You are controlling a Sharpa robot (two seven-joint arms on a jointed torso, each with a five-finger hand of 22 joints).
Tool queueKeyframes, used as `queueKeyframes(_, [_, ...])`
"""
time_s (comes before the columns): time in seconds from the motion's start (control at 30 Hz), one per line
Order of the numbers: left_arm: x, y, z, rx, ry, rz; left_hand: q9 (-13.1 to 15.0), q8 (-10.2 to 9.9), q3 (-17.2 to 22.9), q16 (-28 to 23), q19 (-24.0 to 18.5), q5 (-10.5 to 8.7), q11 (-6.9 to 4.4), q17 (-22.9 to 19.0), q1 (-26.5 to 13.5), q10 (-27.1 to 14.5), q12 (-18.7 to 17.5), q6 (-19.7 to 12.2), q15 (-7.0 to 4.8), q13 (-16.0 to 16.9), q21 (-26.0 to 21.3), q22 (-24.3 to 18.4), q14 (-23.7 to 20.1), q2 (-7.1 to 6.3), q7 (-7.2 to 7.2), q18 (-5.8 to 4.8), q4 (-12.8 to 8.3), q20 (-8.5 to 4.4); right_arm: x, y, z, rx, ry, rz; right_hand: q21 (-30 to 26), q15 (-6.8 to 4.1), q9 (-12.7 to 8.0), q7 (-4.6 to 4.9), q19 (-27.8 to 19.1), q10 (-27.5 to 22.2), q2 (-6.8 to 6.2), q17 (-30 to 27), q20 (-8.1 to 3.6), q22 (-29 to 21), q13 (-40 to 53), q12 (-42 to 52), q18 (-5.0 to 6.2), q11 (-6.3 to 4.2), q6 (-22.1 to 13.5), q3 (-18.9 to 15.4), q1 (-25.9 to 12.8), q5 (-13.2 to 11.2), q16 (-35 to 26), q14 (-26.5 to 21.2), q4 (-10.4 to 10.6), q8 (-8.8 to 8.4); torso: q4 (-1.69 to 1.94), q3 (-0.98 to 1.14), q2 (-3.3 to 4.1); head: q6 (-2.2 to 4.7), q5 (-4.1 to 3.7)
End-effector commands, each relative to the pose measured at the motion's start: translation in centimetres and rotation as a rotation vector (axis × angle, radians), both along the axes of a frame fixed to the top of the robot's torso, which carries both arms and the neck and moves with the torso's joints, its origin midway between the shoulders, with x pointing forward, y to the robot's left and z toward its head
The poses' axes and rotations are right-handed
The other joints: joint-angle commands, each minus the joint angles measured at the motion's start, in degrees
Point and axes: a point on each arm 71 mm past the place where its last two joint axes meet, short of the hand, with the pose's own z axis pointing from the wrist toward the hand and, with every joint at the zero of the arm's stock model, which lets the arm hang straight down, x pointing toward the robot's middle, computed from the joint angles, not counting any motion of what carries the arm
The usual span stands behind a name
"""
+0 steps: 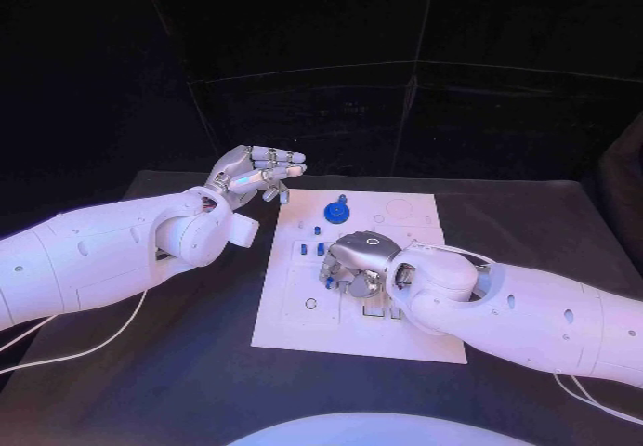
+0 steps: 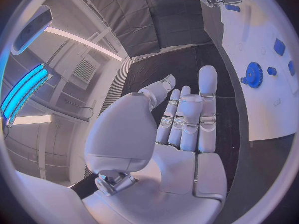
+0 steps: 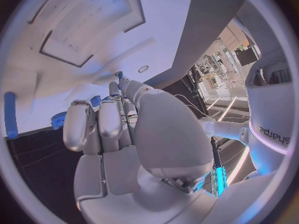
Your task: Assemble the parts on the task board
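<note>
The right hand (image 1: 360, 265) is held low over the task board (image 1: 302, 321), fingers curled, what they pinch unclear, while the left hand (image 1: 255, 173) hovers open-fingered beside it.

We get the head cam high, looking down on the task board (image 1: 402, 325); both wrist cams sit close behind their palms, each sharing that board (image 2: 274, 94) (image 3: 81, 40)

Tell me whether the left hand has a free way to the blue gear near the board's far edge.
Probably yes. The left hand hovers open and empty just beyond the task board, beside the blue gear, with nothing between them. The right hand works nearer the board's middle.
</note>
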Motion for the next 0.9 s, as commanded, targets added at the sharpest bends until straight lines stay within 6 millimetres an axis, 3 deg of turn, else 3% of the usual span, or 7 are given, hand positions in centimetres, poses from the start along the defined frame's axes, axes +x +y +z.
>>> queueKeyframes(0.03, [0.03, -0.1, 0.15, -0.009, -0.004, -0.007, 0.0, 0.2, 0.1, -0.2, -0.4, 0.34, -0.04, -0.1, -0.4, -0.4, 0.2, 0.2, 0.07, 0.0, -0.3, -0.1, -0.4, 0.32, 0.07, 0.76, 0.1, -0.14, 0.0, 0.11, -0.09, -0.025, -0.01, 0.007, 0.2, 0.06, 0.1, 0.55, 0.1, 0.3, -0.04, 0.0, 0.21, 0.0, 0.1, -0.2, -0.76, 0.16, 0.0, 0.3, -0.4, 0.2, 0.2, 1.5, 0.1, -0.09, -0.04, -0.01, 0.0, -0.01, 0.01])
queueKeyframes(0.37, [0.04, -0.06, 0.13, -0.009, -0.001, -0.008, 0.0, 0.2, 0.1, -0.2, -0.4, 0.34, -0.04, -0.1, -0.4, -0.4, 0.2, 0.2, 0.07, 0.0, -0.3, -0.1, -0.4, 0.32, 0.07, 0.76, 0.1, -0.14, -0.16, 0.47, -0.32, -0.057, -0.046, 0.017, 0.2, 0.07, 0.1, 0.56, 0.0, 0.2, -0.1, -0.1, 0.23, 0.0, 0.0, -0.3, -0.76, 0.18, 0.0, 0.4, -0.6, 0.3, 0.2, 1.5, 0.0, -0.1, 0.05, -0.02, -0.02, -0.19, 0.03])
queueKeyframes(0.73, [0.09, 0.11, 0.1, -0.006, 0.001, -0.004, -0.1, 0.1, 0.0, -0.2, -0.4, 0.34, -0.02, -0.2, -0.5, -0.4, 0.3, 0.2, 0.08, 0.0, -0.3, -0.1, -0.4, 0.29, 0.09, 0.76, 0.2, -0.13, -0.38, 0.59, -0.63, -0.081, -0.033, 0.029, 0.1, 0.18, 0.0, 0.6, -0.1, -0.1, -1.03, -0.4, 0.34, -0.1, 0.0, -0.5, -0.73, 0.28, -0.4, 0.1, -2.4, 1.1, 0.2, 1.4, -0.6, -0.14, -0.02, -0.03, -0.04, -0.32, 0.04])
queueKeyframes(0.83, [0.11, 0.16, 0.09, -0.006, 0.002, -0.003, -0.1, 0.1, 0.0, -0.2, -0.4, 0.34, -0.02, -0.2, -0.5, -0.4, 0.3, 0.2, 0.08, 0.0, -0.3, -0.1, -0.4, 0.29, 0.09, 0.76, 0.2, -0.13, -0.27, 0.46, -0.53, -0.066, -0.045, 0.018, -1.7, 1.08, -0.4, 1.65, -2.3, -3.7, -2.58, -3.3, 0.83, -3.1, -0.3, -1.9, -0.11, 1.23, -3.7, -0.9, -4.7, 1.8, -1.8, 0.5, -0.2, -0.5, -0.01, -0.02, -0.03, -0.29, 0.06])
queueKeyframes(0.9, [0.12, 0.21, 0.08, -0.005, 0.003, -0.002, -0.1, 0.1, 0.0, -0.2, -0.4, 0.34, -0.02, -0.2, -0.5, -0.4, 0.3, 0.2, 0.08, 0.0, -0.3, -0.1, -0.4, 0.29, 0.09, 0.76, 0.2, -0.13, -0.15, 0.33, -0.32, -0.038, -0.065, 0.005, -4.3, 1.67, -0.3, 1.84, -5.1, -8.2, -3.82, -7.0, 1.51, -7.1, -0.3, -1.7, 0.8, 2.01, -7.1, -2.4, -6.3, 2.1, -4.5, -0.5, -0.1, -0.42, 0.02, -0.01, -0.02, -0.25, 0.02])
